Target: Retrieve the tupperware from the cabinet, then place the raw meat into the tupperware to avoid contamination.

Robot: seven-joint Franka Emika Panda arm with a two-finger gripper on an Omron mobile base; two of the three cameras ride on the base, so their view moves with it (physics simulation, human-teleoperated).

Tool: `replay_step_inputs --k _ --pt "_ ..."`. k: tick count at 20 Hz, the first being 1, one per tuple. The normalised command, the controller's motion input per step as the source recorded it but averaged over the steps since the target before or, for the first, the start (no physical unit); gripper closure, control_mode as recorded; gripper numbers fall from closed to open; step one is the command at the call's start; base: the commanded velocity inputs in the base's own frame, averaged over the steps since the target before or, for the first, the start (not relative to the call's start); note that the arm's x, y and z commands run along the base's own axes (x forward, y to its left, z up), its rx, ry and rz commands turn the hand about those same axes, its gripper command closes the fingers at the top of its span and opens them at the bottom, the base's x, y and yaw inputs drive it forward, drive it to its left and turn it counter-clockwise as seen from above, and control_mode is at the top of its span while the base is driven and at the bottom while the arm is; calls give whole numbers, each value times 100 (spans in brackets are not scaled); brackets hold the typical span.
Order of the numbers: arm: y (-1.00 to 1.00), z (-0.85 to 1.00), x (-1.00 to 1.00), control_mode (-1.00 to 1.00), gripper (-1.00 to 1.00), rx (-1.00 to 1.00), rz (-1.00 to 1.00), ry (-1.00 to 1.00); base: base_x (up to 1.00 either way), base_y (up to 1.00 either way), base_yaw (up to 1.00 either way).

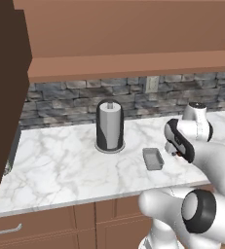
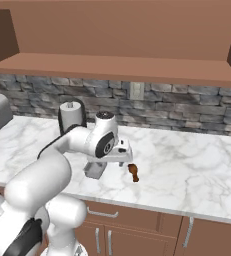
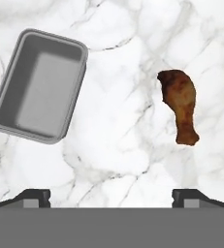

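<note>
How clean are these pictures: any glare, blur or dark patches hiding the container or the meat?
Hand view: sharp, evenly lit, tupperware and raw meat crisp with faint shadows. Left base view: soft light, no glare, the cabinet side dark. Right base view: the arm covers part of the tupperware.

You see evenly bright, sharp rendered views, with soft shadow under the cabinet (image 1: 128, 65) and no glare or blur.

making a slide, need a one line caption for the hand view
Open tool above the marble counter, with the empty tupperware and the raw meat lying apart.
</note>
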Motion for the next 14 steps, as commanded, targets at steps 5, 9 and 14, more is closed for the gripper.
replay_step_inputs --k 5,9,14 --pt "-35 0 3 -100 -100 0 8 0 0 0 0" --pt "-31 -1 11 -100 -100 0 10 0 0 0 0" --pt "-19 -17 22 -100 -100 0 6 -2 0 0 0"
